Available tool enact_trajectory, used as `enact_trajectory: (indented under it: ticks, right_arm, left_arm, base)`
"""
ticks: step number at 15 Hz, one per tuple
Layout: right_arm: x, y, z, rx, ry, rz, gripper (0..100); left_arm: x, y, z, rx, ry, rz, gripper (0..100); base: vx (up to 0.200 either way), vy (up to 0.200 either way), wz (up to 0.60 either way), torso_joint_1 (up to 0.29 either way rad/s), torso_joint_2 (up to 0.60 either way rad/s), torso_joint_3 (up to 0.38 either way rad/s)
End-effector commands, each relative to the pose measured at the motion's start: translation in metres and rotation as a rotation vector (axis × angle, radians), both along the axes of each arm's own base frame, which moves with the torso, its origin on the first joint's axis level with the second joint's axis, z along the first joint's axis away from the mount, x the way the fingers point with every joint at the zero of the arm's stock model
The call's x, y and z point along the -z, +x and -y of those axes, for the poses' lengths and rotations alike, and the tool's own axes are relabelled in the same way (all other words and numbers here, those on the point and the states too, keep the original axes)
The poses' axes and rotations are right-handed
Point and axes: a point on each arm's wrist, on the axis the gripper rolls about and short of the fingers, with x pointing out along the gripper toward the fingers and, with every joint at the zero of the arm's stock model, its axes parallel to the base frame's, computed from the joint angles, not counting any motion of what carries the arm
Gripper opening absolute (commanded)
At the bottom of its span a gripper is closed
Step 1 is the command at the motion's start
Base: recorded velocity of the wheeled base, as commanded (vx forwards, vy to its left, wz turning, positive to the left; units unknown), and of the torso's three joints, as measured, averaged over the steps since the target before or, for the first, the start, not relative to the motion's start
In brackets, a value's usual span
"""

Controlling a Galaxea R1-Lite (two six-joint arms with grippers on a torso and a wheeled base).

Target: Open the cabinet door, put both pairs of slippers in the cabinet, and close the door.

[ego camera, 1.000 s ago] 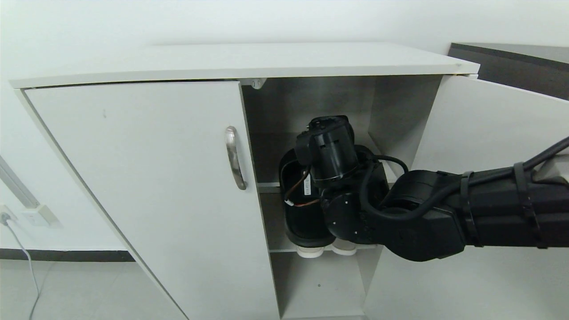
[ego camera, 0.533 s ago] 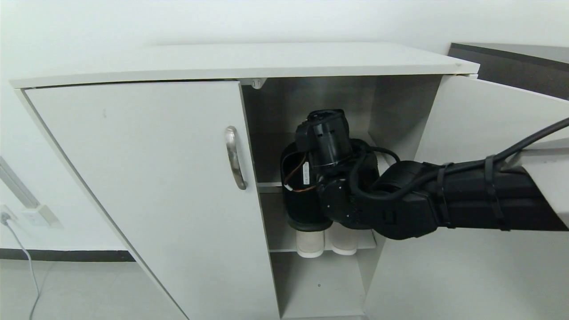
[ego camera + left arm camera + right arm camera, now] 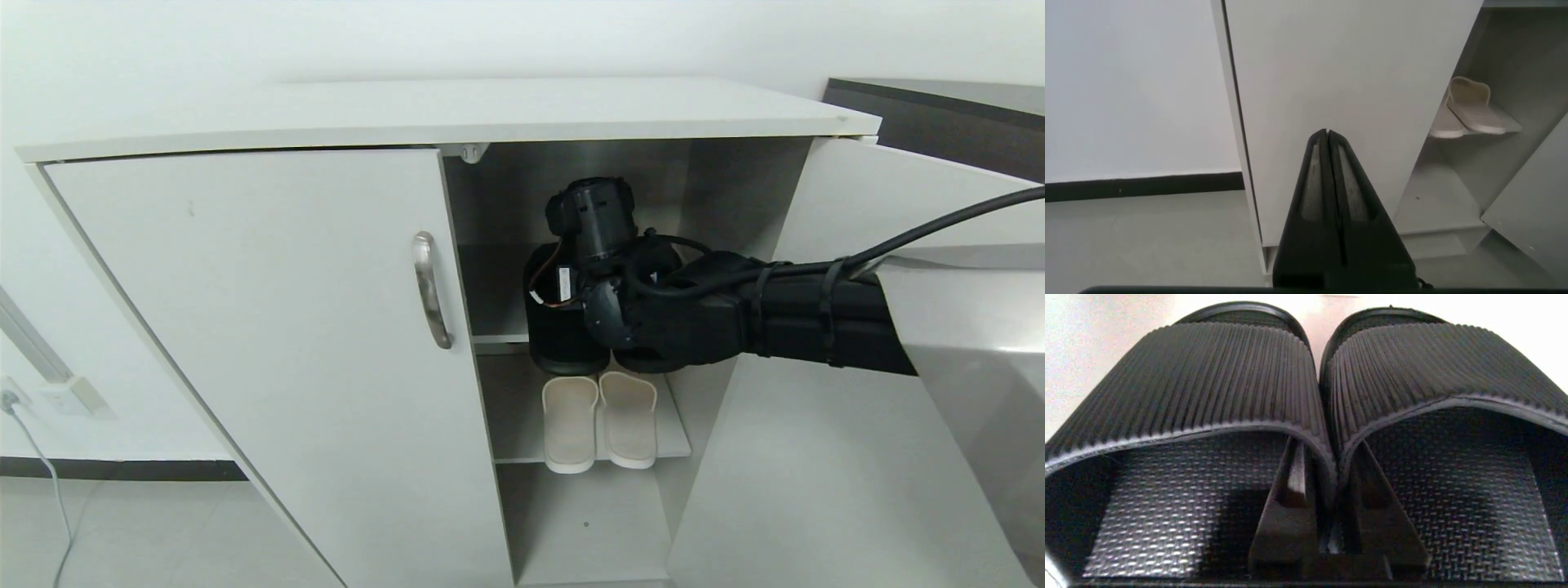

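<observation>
- Black slippers (image 3: 559, 347) are sitting side by side in the right gripper (image 3: 1331, 474). It is reaching into the cabinet (image 3: 490, 106) at the level of the upper shelf (image 3: 498, 336).
- Its claw is pinching narrow on the pair's two inner walls, pressing them together, as the right wrist view is showing.
- The pale slippers (image 3: 600, 420) are lying paired on the lower shelf (image 3: 506, 408), directly beneath, toes pointing inward.
- The right door (image 3: 816, 490) is standing open and the left door (image 3: 245, 327) is staying closed.
- The left gripper (image 3: 1327, 139) is hanging low outside, in front of the left door, with its claw closed on nothing.
- Judging the step: the black pair is being placed, and I cannot tell whether the soles are touching the shelf yet.
- Doing it well likely means carrying the pair deeper, so that the heels are not overhanging the shelf's front edge. The soles should be settling flat before the pinch is loosening.
- Releasing too high is risking one slipper tipping onto the pale pair.
- Pulling straight back is keeping the fingers from dragging the walls outward, and the arm needs to be clearing the door's swing before closing.
</observation>
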Motion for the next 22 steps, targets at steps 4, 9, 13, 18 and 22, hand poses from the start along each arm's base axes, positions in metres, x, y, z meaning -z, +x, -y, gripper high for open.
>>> enact_trajectory:
  ticks: [4, 9, 13, 18, 22]
  right_arm:
    - [0.016, 0.019, 0.004, -0.002, -0.005, -0.027, 0]
    - [0.007, 0.020, 0.007, 0.009, 0.027, 0.006, 0]
    - [0.006, 0.022, 0.009, 0.018, 0.032, 0.014, 0]
    - [-0.001, 0.021, 0.011, 0.019, 0.046, 0.039, 0]
    - [0.001, 0.021, 0.010, 0.019, 0.039, 0.033, 100]
  left_arm:
    - [0.000, 0.000, 0.000, 0.000, -0.001, -0.001, 0]
    - [0.000, 0.000, 0.000, 0.000, -0.002, -0.001, 0]
    - [0.000, 0.000, 0.000, 0.000, -0.002, -0.001, 0]
    - [0.000, 0.000, 0.000, 0.000, -0.002, -0.001, 0]
    - [0.000, 0.000, 0.000, 0.000, -0.002, -0.001, 0]
  base:
    - [0.000, 0.000, 0.00, 0.000, 0.00, 0.000]
    - [0.000, 0.000, 0.00, 0.000, 0.00, 0.000]
    - [0.000, 0.000, 0.00, 0.000, 0.00, 0.000]
    - [0.000, 0.000, 0.00, 0.000, 0.00, 0.000]
    - [0.000, 0.000, 0.00, 0.000, 0.00, 0.000]
